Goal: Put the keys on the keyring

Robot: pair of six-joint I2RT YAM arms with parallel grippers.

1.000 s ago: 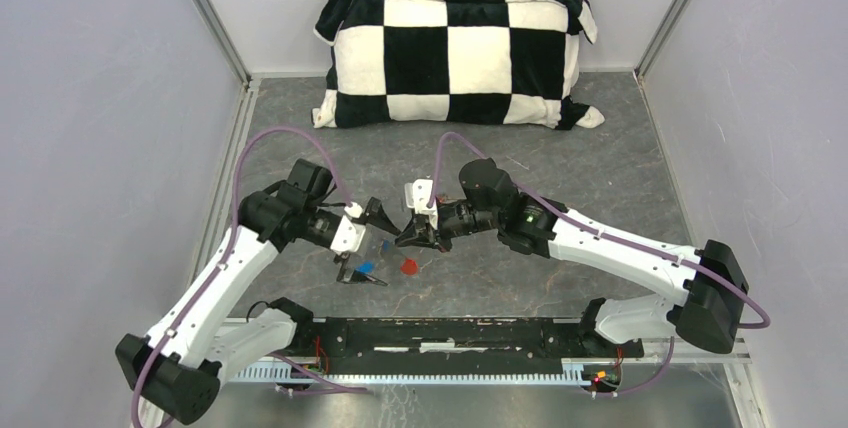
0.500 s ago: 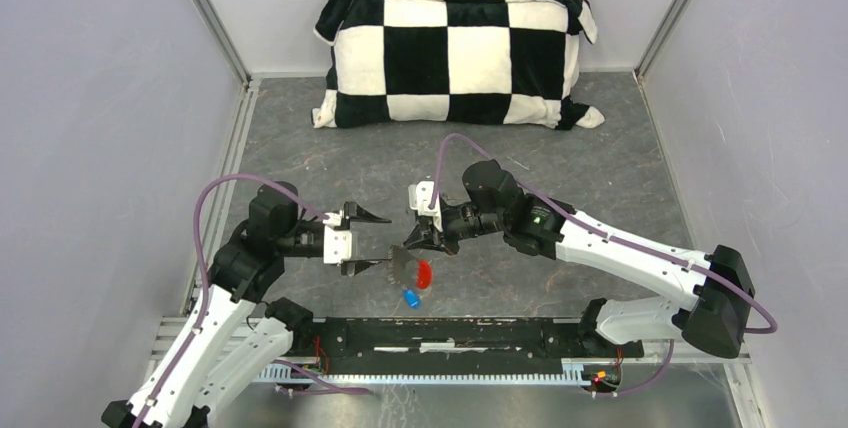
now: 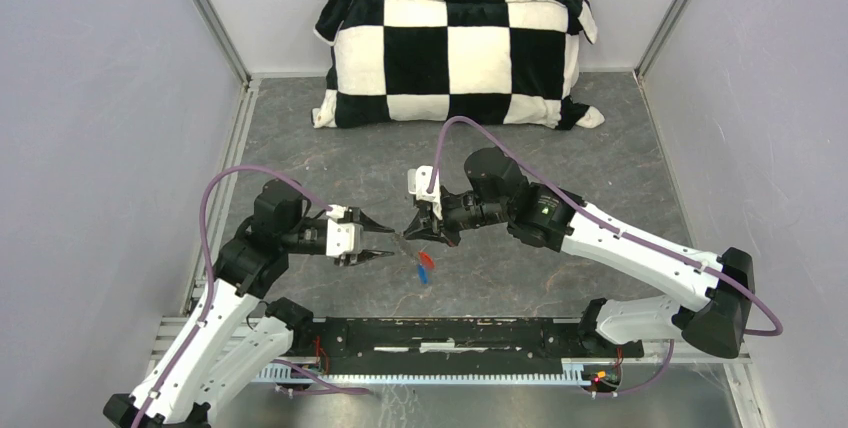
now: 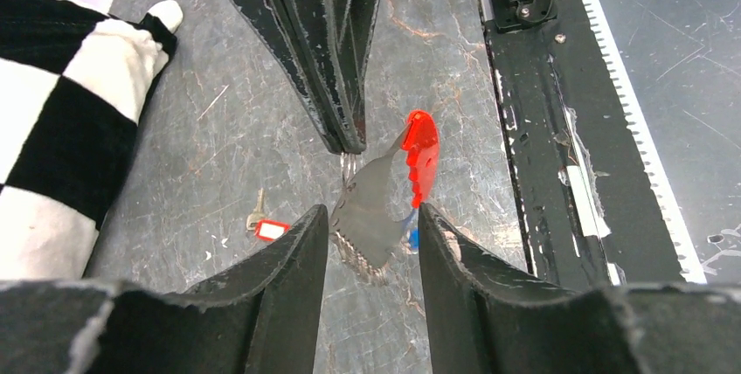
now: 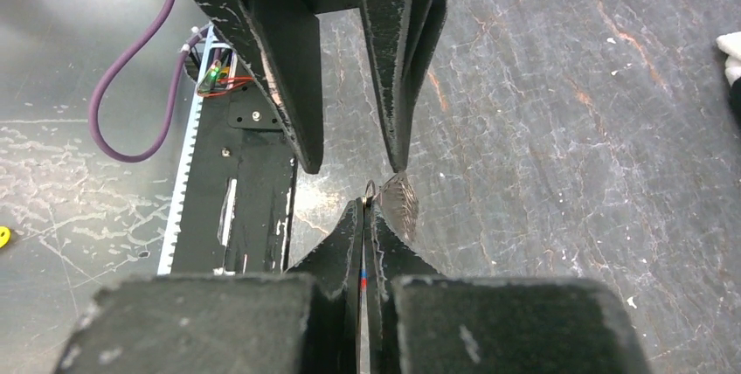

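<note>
Checkered pillow [image 3: 455,53] at far end of grey tabletop [image 3: 620,168]

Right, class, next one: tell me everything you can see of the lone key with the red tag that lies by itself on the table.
The lone key shows clearly only in the left wrist view, and small. It looks like thin silvery metal, joined at one end to a red plastic tag with a white insert. It lies flat on the grey marbled table, a little way out from the checkered pillow. Nothing but the table touches it. Its teeth are too small to make out.
</note>
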